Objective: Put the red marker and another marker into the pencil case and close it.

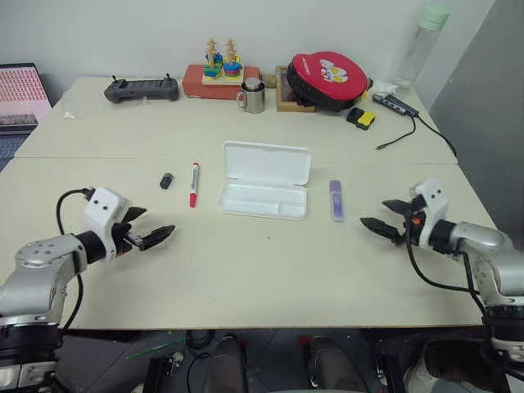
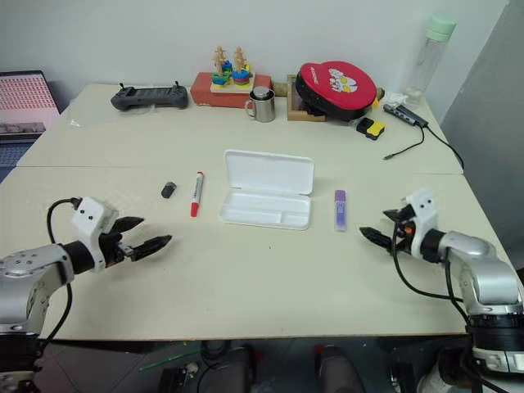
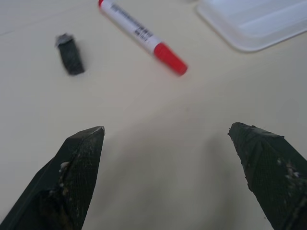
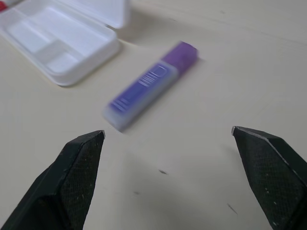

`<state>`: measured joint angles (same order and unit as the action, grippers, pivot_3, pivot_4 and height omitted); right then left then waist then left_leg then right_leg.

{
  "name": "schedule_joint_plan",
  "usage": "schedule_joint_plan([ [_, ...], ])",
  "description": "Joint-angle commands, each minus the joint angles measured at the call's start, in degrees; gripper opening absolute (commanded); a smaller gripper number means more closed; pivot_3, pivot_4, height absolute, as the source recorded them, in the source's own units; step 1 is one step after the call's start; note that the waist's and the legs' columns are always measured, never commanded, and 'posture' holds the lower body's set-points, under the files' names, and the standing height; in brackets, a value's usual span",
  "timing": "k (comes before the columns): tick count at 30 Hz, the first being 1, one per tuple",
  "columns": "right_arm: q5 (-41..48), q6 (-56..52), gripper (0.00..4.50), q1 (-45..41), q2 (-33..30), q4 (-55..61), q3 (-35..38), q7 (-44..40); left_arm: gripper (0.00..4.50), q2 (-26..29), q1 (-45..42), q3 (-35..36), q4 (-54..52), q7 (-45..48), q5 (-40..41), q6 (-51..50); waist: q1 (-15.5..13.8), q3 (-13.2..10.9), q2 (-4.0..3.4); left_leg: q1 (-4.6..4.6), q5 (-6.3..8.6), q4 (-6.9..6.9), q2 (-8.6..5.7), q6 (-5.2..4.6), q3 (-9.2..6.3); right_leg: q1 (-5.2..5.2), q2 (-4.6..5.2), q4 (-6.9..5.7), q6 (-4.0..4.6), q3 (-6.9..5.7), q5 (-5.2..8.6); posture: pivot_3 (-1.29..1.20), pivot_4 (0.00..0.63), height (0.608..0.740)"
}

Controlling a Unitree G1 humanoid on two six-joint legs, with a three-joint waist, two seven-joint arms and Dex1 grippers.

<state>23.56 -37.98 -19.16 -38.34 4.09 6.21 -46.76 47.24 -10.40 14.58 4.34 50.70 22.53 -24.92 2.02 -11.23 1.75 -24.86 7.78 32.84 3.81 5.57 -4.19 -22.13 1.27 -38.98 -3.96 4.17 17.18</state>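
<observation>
The red marker (image 1: 194,184), long axis toward the desk's far edge, is faced by the spread, empty left hand (image 1: 150,229); the purple marker (image 1: 336,201) by the spread right hand (image 1: 383,217).

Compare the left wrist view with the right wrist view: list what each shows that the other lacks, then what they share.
Left wrist view alone: the slim white-barrelled red marker in full, and a small black cap-like piece lying apart from it.

Right wrist view alone: the chunky translucent purple marker lying beside the case, not touching it.

Shared: the flat white plastic pencil case, lid open and its tray empty, the beige table, and a pair of open black fingers at the bottom; left gripper, right gripper.
</observation>
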Motion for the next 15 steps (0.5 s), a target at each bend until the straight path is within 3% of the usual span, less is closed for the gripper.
schedule_joint_plan([
  [1, 0.38, -2.42, 4.48, -4.87, -0.97, 3.43, -4.73, -2.8, 4.5, -0.94, -0.74, -0.34, -8.54, 4.57, 6.18, -2.25, 0.04, -0.01, 0.0, 0.0, 0.0, 0.02, 0.0, 0.0, 0.0, 0.0, 0.0, 0.0, 0.0, 0.0, 0.0, 0.0, 0.15, 0.74],
  [7, -4.6, -3.03, 4.48, -17.26, 6.18, -1.13, -19.11, -4.51, 4.5, -5.74, -4.06, -3.77, -16.39, 7.28, 12.05, -3.33, 0.33, 0.0, 0.0, 0.0, 0.0, 0.02, 0.02, 0.0, -0.03, 0.0, -0.04, -0.02, 0.0, -0.02, -0.01, 0.0, 0.15, 0.74],
  [15, -12.67, 1.01, 4.48, -26.0, 12.93, -15.93, -28.98, -6.15, 4.5, -6.49, -5.58, -5.34, -18.34, 4.99, 12.08, -5.13, 0.4, 0.0, 0.01, -0.06, 0.0, 0.02, 0.0, -0.01, -0.04, -0.02, -0.04, 0.01, 0.23, -0.02, -0.14, 0.0, 0.15, 0.74],
])
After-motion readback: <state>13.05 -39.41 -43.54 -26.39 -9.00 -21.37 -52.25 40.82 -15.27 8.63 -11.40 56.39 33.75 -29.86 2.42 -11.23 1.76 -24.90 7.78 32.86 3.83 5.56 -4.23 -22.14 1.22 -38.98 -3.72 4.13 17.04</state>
